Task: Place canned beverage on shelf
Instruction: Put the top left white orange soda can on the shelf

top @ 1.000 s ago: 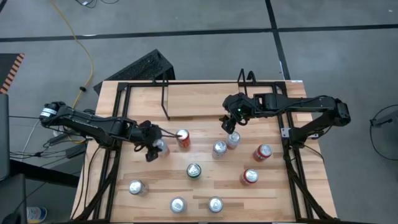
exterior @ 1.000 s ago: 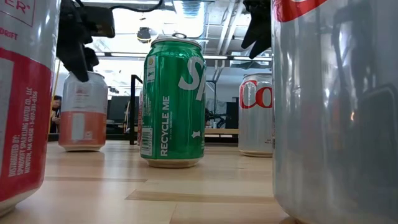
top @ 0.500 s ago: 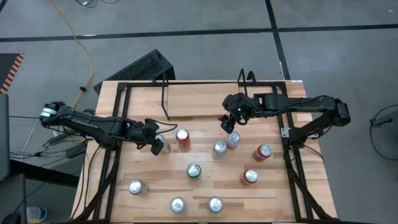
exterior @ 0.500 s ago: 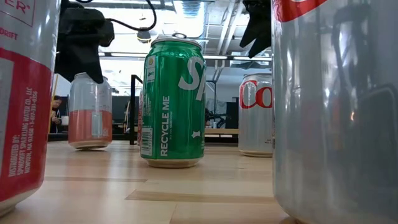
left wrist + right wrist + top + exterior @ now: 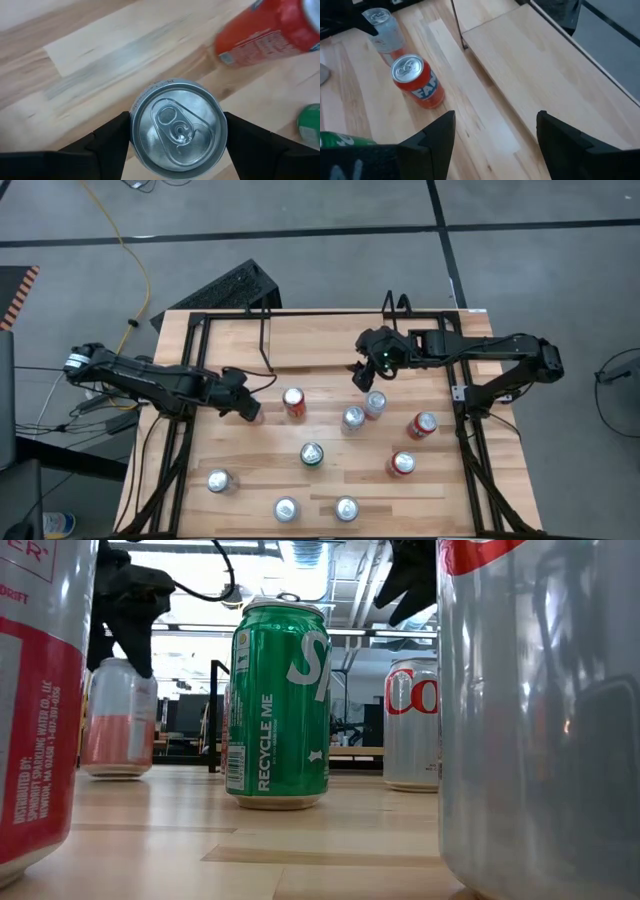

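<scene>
A silver-and-orange can [image 5: 175, 129] stands upright on the table left of centre and also shows in the low view [image 5: 117, 720]. My left gripper [image 5: 243, 405] is over it, shut on it. The shelf [image 5: 320, 340] is a black wire rack with a light wood floor at the table's far side, and it also shows in the right wrist view [image 5: 535, 65]. My right gripper [image 5: 362, 373] hangs open and empty above the table just in front of the shelf. My left gripper pinches the can's upper wall just below the rim [image 5: 134, 131] between its two fingers, one on each side. The fingers [image 5: 135, 650] come from above, pointing down. The can is upright with its base at the tabletop [image 5: 115, 772].
An orange can [image 5: 294, 402] stands just right of the held can. A green can [image 5: 312, 454], two silver cans [image 5: 352, 418] and two red cans [image 5: 421, 425] stand mid-table. Three more cans [image 5: 286, 508] stand near the front edge. A black tubular frame [image 5: 190, 380] borders the tabletop.
My left gripper has gone toward the table's far edge, over the silver-and-orange can, and has taken hold of it. The can has slid a little toward the table's left and stays upright. My right gripper has risen slightly.
</scene>
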Controlling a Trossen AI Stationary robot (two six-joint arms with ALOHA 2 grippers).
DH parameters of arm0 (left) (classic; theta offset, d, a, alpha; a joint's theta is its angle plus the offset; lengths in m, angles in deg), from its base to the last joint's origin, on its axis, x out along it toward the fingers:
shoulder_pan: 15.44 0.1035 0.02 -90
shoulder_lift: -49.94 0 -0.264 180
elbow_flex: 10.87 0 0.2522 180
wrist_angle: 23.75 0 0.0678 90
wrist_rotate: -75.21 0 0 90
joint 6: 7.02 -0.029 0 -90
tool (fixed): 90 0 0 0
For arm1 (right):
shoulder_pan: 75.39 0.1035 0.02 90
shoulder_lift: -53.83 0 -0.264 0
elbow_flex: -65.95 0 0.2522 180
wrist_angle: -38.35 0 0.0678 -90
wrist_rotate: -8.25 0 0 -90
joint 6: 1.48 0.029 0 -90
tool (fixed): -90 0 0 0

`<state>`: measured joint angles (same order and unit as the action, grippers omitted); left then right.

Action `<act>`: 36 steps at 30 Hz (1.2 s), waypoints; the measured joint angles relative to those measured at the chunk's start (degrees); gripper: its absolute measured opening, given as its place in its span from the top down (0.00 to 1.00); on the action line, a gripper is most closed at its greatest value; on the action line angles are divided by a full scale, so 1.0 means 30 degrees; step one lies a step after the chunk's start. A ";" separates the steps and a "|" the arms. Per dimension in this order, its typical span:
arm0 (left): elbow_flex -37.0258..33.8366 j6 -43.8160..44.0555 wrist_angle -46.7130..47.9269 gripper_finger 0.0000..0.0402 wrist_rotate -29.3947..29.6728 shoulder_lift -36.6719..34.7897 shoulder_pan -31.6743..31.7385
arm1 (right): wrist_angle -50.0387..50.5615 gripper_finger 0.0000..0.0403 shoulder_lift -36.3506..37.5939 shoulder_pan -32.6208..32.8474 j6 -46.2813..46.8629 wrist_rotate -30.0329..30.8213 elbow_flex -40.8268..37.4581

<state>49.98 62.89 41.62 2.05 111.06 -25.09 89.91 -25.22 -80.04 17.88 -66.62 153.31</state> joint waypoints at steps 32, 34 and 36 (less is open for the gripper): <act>0.5674 0.1922 0.2367 0.33 0.4131 -0.0031 0.0845 | -0.4479 0.36 0.0000 -0.0248 -0.3118 0.0009 0.0000; 0.6152 0.1346 0.2021 0.33 0.4131 -0.0026 0.0930 | -0.4479 0.36 0.0000 -0.0249 -0.3115 0.0009 0.0000; 0.6542 0.0801 0.1488 0.33 0.4131 -0.0021 0.0984 | -0.4479 0.36 0.0000 -0.0255 -0.3114 0.0009 0.0000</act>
<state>69.60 65.30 46.08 14.45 111.00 -22.14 76.47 -25.22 -80.80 8.53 -66.60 153.31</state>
